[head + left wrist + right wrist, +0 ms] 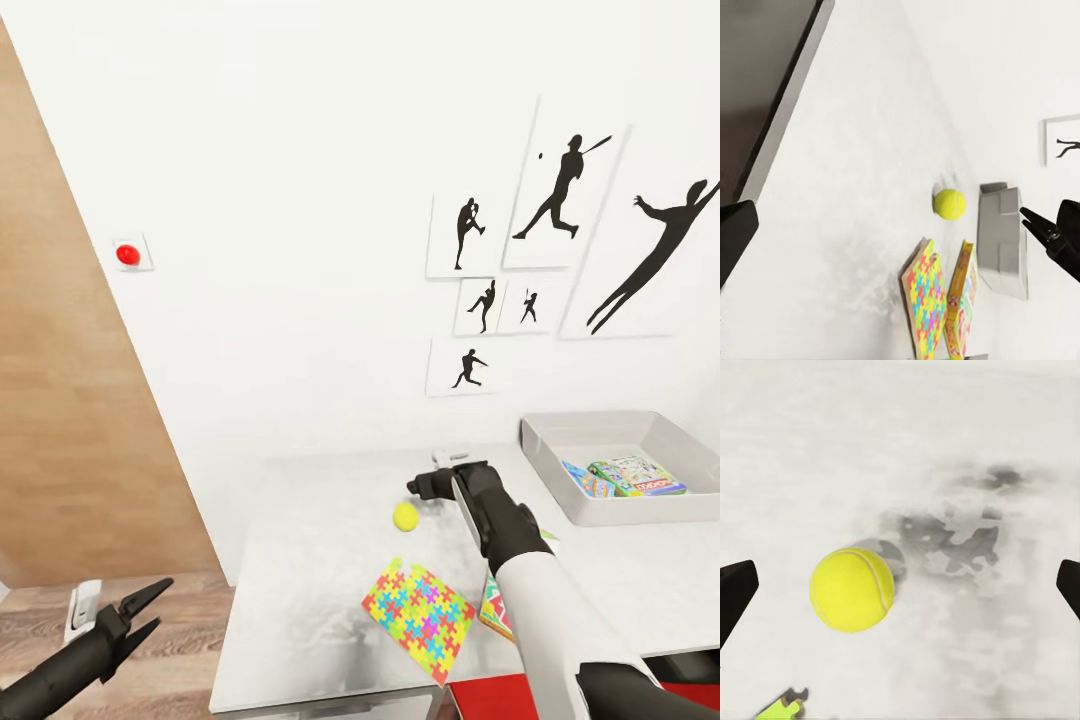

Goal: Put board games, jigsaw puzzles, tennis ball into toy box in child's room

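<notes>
On the worktop [320,560] the tennis ball [405,516] sits loose just below your right gripper [425,487], whose jaws are spread wide. Centre them on the ball, drop, close gently; it may roll. Left gripper [140,610] hangs open, empty. Toy box [560,480] holds 2 games. Walls white, floor wood.

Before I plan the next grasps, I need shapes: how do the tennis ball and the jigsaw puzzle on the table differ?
The tennis ball is a small round sphere, plain yellow-green; the jigsaw puzzle is a thin flat sheet of many colours and covers far more of the table. The ball sits well in from the near edge; the puzzle lies skewed at that edge, one corner overhanging. Both are still outside the toy box.
</notes>
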Motion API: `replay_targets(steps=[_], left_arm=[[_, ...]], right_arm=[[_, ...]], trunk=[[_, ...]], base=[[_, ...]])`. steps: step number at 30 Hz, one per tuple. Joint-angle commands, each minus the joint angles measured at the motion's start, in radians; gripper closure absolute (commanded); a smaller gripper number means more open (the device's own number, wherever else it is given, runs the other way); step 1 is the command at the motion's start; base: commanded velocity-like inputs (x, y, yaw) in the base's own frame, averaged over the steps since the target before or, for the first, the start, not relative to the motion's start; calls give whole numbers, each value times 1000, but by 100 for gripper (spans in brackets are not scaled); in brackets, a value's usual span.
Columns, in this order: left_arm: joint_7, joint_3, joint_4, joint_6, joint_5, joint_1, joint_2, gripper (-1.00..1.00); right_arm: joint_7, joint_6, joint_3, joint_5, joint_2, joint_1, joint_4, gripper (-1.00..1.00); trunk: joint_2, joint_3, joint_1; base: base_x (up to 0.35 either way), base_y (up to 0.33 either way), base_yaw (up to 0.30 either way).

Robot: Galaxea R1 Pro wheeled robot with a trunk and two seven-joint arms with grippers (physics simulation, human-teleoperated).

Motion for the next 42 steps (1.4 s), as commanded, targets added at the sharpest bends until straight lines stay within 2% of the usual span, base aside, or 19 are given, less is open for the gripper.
replay_targets(steps=[1, 3, 4, 8, 9, 13, 15, 17, 21, 25, 28, 33, 37, 42], left_arm=[[13, 1, -1, 7, -3, -5, 4, -100], [59, 1, -1, 9, -20, -12, 12, -100], [120, 1, 0, 10, -35, -17, 18, -100], [238, 0, 7, 11, -52, -24, 21, -100], [295, 0, 6, 11, -51, -29, 18, -100], [409, 0, 2, 11, -42, -45, 8, -100], [475, 0, -5, 12, -14, -54, -7, -100], [508, -2, -13, 12, 6, -59, -15, -100], [552, -5, -30, 12, 34, -66, -24, -100], [570, -7, -36, 13, 43, -71, -28, -100], [574, -8, -37, 13, 41, -73, -29, -100], [577, -7, -33, 13, 35, -73, -28, -100], [619, -2, -18, 12, 34, -73, -25, -100], [626, -2, -16, 11, 34, -73, -26, -100]], right_arm=[[8, 6, -5, 11, 3, -1, 0, -100], [7, 12, -5, 11, 4, -1, 4, -100], [6, 18, -4, 12, 6, -1, 12, -100], [5, 25, -4, 12, 9, -1, 38, -100], [4, 26, -3, 12, 12, -3, 64, -100], [2, 24, -3, 11, 23, -28, 127, -100], [-2, 22, -3, 9, 28, -59, 172, -100], [-11, 20, -4, 7, 30, -83, 204, -100], [-67, 1, -6, 4, 36, -131, 272, -100], [-105, -23, -9, -4, 41, -189, 347, -100], [-113, -28, -10, -12, 42, -209, 378, -100], [-116, -21, -10, -17, 43, -215, 404, -100], [-117, -13, -12, -30, 43, -216, 423, -100], [-117, -12, -12, -34, 43, -216, 418, -100]], trunk=[[-2, -2, 1], [-2, -2, 1], [-2, -2, 1], [-2, -2, 1], [-2, -2, 1], [-2, -2, 1], [-2, -2, 1], [-2, -2, 1], [-16, -8, 8], [-44, -21, 24], [-65, -30, 35], [-100, -46, 54], [-128, -58, 70], [-163, -74, 89]], base=[[0, 0, 0], [0, 0, 0], [0, 0, 0], [0, 0, 0], [0, 0, 0], [0, 0, 0], [0, 0, 0], [0, 0, 0], [0, 0, 0], [0, 0, 0], [0, 0, 0], [0, 0, 0], [0, 0, 0], [0, 0, 0]])
